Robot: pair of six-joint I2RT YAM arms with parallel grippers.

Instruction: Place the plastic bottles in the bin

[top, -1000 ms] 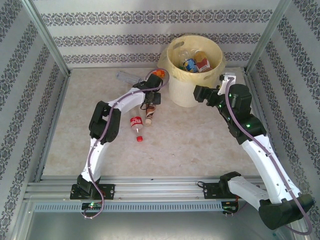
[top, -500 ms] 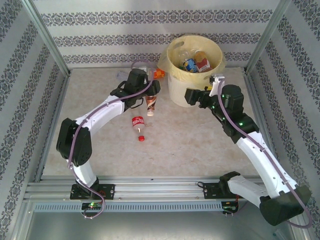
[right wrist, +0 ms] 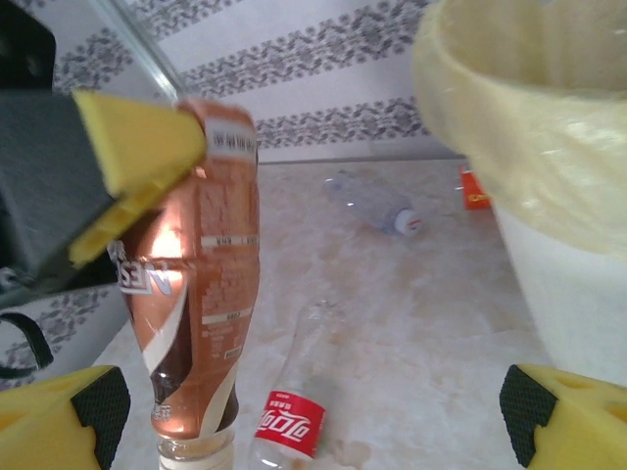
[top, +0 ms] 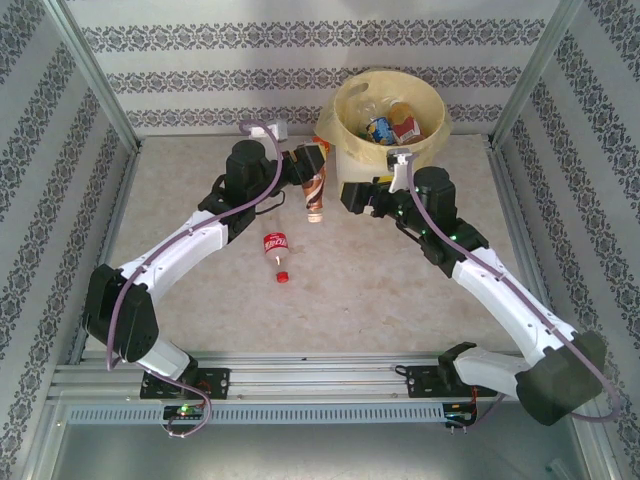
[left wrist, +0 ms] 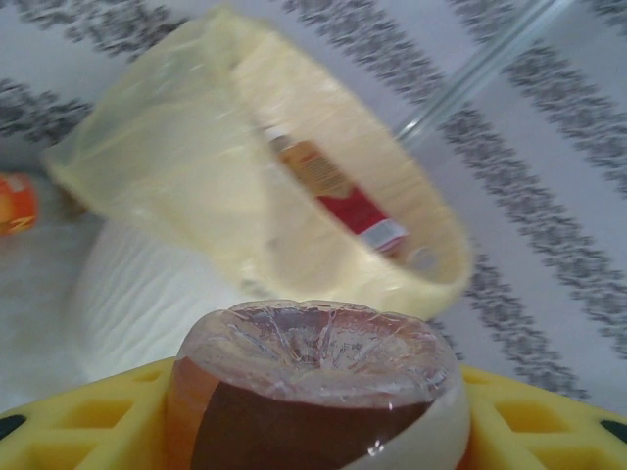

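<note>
My left gripper is shut on a brown-labelled bottle, which hangs cap down above the table just left of the bin. The bin is a white bucket lined with a pale yellow bag and holds several bottles. My right gripper stands open beside the held bottle, in front of the bin. A red-labelled bottle lies on the table below.
A clear bottle with a white cap and an orange-labelled one lie by the back wall, left of the bin. Patterned walls and metal posts close the table's back and sides.
The left arm has stretched out, lifting the brown bottle up and right toward the bin. The right gripper has moved left and down to the front of the bin.
</note>
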